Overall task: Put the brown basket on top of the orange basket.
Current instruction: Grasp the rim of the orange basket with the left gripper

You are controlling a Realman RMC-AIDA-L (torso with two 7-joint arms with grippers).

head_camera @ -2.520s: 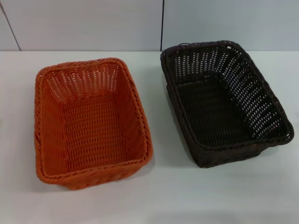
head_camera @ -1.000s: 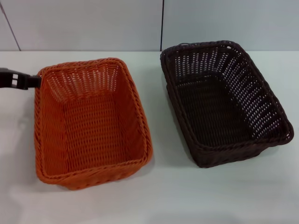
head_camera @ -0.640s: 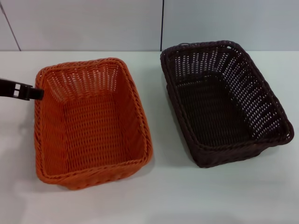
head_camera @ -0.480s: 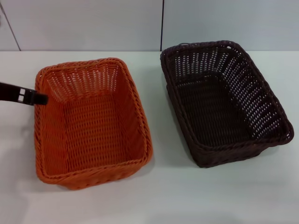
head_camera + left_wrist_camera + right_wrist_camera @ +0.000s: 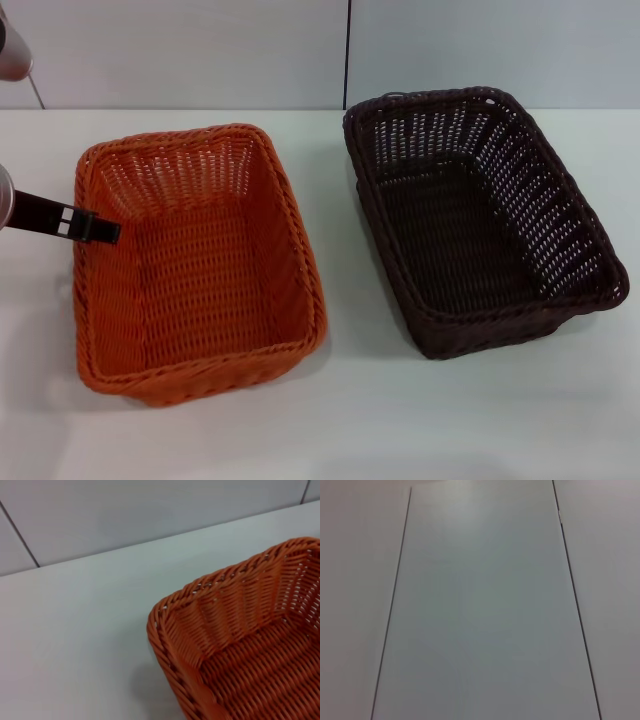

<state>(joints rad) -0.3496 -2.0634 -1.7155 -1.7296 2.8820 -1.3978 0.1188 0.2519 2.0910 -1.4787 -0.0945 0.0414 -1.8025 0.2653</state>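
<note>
1. While the left gripper (image 5: 98, 230) reaches in from the left side, its dark tip sits over the left rim of the orange basket (image 5: 195, 265).
2. Only one dark finger shows, so I cannot tell if the claw is apart or together.
3. The brown basket (image 5: 480, 215) sits on the white table (image 5: 350, 420), to the right of the orange one, with a gap between them.
4. Both baskets are right way up.
5. The right gripper is not seen; its camera shows only a plain grey panel (image 5: 480, 605).
</note>
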